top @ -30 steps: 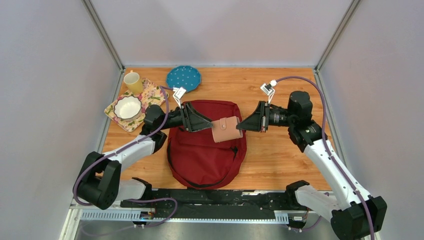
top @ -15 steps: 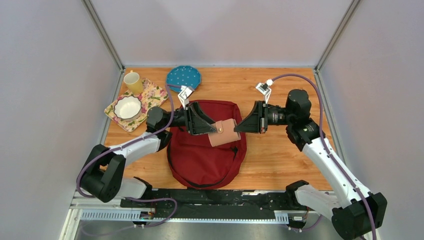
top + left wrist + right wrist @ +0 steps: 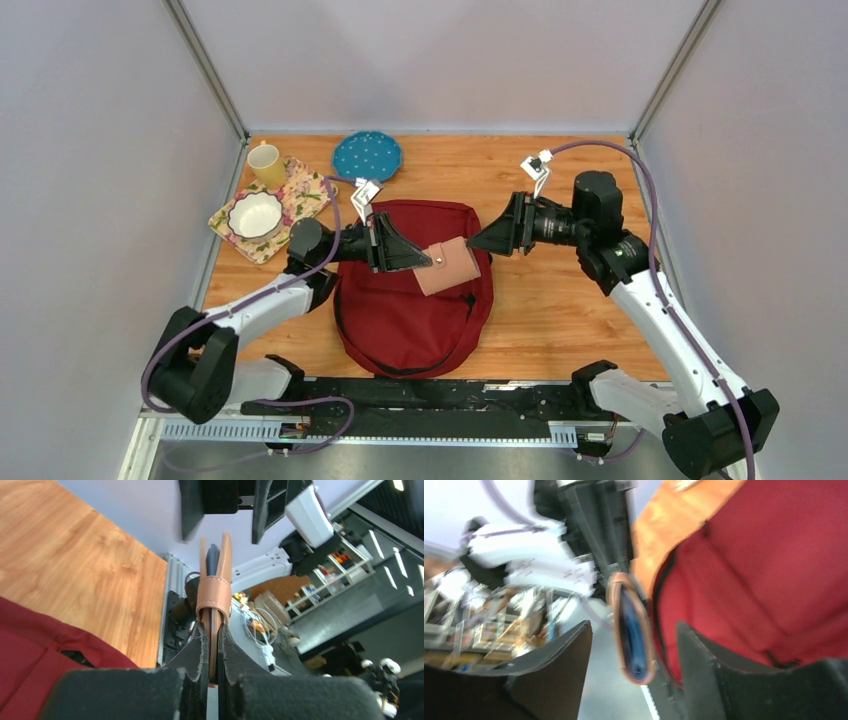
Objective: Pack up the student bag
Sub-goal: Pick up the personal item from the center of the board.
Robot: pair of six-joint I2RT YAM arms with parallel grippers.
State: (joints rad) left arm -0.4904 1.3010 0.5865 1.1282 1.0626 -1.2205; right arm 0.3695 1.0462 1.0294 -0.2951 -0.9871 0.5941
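The student bag (image 3: 410, 320), dark red, lies flat mid-table. Above its upper part hangs a tan leather wallet (image 3: 447, 267) with a strap. My left gripper (image 3: 428, 260) is shut on the wallet's left edge; in the left wrist view the pads pinch the wallet (image 3: 214, 595) edge-on at the left gripper (image 3: 211, 630). My right gripper (image 3: 472, 243) is open just off the wallet's right edge. The right wrist view shows the wallet (image 3: 631, 630) between the spread fingers of the right gripper (image 3: 633, 626), touching neither, with the bag (image 3: 774, 570) behind.
At the back left stand a yellow mug (image 3: 266, 164) and a white bowl (image 3: 255, 214) on a floral mat (image 3: 305, 188), with a blue dotted plate (image 3: 367, 155) beside them. Grey walls close in both sides and the back. Bare wooden table (image 3: 560, 310) lies right of the bag.
The left gripper has closed on the wallet's left edge. The right gripper, which held the wallet, has opened and drawn back slightly. The wallet has tilted a little.
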